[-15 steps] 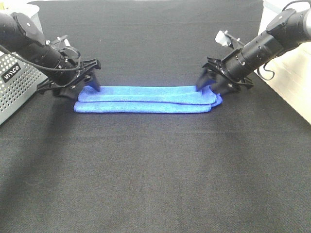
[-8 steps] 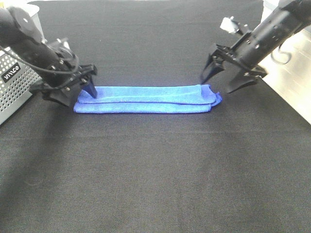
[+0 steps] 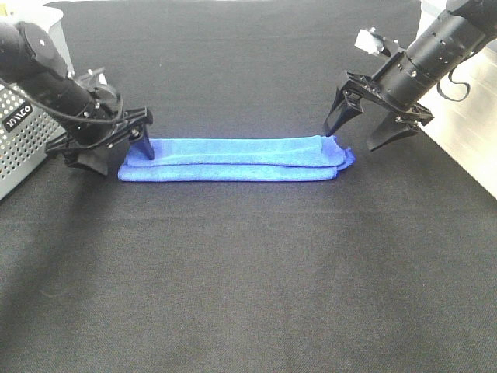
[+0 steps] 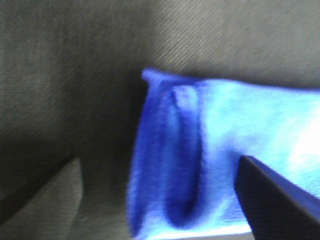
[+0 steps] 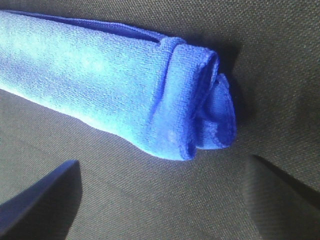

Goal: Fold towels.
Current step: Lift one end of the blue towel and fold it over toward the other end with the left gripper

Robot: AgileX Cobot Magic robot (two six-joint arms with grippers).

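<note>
The towel [image 3: 233, 158] is a bright blue cloth folded into a long narrow strip across the middle of the black table. My left gripper [image 3: 122, 155] stands open at its left end, with one fingertip [image 3: 147, 148] on the cloth and the other off it on the table. In the left wrist view the towel's end [image 4: 200, 145] lies between the spread fingers of the left gripper [image 4: 159, 160]. My right gripper [image 3: 351, 140] hangs open just above the right end, apart from it. The right wrist view shows the layered end [image 5: 200, 100] beyond the open right gripper [image 5: 162, 160].
A grey perforated basket [image 3: 23, 144] stands at the left edge, close behind my left arm. A white object [image 3: 35, 15] sits at the back left. The black table covering [image 3: 248, 280] ends at the right, where a light floor [image 3: 474, 132] shows.
My right gripper has let go of the towel's right end and risen clear of it. The left gripper has opened a little wider at the left end. The towel has stayed put.
</note>
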